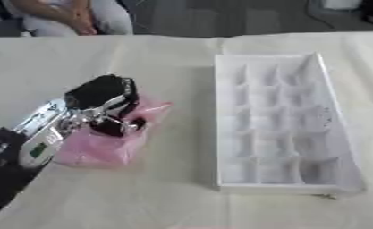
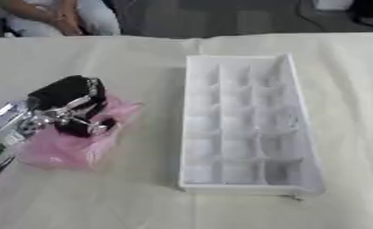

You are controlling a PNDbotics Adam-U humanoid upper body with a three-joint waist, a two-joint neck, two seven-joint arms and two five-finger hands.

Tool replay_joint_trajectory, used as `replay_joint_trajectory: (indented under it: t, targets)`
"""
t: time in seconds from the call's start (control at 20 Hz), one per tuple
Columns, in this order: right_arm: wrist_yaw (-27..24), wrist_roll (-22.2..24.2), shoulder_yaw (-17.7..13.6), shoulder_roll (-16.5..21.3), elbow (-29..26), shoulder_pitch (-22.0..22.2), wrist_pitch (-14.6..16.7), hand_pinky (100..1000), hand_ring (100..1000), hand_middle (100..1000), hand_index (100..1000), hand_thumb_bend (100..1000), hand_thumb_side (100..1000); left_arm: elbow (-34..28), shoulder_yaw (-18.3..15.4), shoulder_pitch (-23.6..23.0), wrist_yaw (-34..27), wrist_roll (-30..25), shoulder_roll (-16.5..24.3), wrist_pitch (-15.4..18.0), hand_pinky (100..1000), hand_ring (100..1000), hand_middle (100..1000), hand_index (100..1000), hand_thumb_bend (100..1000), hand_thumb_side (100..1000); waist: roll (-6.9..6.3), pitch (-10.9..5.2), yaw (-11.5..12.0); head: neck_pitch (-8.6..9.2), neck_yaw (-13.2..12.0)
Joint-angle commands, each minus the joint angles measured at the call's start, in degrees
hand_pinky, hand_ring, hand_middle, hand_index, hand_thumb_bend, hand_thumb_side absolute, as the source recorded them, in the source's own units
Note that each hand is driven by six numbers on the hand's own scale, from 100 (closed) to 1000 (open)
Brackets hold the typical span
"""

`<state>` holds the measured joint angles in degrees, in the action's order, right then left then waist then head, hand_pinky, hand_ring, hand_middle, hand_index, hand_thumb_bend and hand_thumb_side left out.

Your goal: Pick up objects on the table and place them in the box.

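Half the pink bag (image 1: 103, 145) under left hand (image 1: 103, 96)

We see bare cloth between the pink bag (image 1: 103, 143) at left and the white box (image 1: 279, 123) at right. Our left hand (image 1: 103, 100) covers the bag's top. The lower frame lies open.

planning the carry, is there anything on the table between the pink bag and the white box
Nothing: in both eye views only bare cream tablecloth lies between the pink bag, under the left hand, and the white box.
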<state>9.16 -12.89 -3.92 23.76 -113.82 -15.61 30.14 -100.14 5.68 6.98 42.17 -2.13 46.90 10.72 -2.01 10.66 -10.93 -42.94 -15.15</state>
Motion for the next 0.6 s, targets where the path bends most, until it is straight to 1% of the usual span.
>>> replay_joint_trajectory:
  t: [0.05,0.25,0.45,0.6]
  targets:
    - [0.0,0.1,-0.4,1.0,-0.8,-0.1,-0.2,100,106,101,465,372,1000,-1.7,-4.3,-0.3,1.2,2.6,3.1,-0.6,100,100,100,176,284,100,-0.18,-1.07,0.2,1.13,1.1]
    - [0.0,0.3,-0.2,1.1,-0.8,0.0,-0.5,100,106,101,465,370,1000,-1.8,-7.2,-0.9,1.8,5.2,5.9,-1.4,100,100,100,175,329,100,-0.64,-1.4,0.6,1.67,1.4]
    - [-0.2,0.5,-0.1,1.1,-0.8,0.0,-0.6,100,106,101,465,370,1000,-1.9,-8.4,-0.7,2.2,6.8,6.7,-2.0,100,100,100,173,332,100,-0.82,-1.57,0.7,2.22,1.6]
    - [-0.2,0.6,-0.1,1.0,-0.8,0.1,-0.6,100,107,102,465,371,1000,-1.5,-8.7,-0.6,1.9,7.4,6.8,-2.4,100,100,100,175,321,100,-0.92,-1.57,0.7,2.26,1.6]
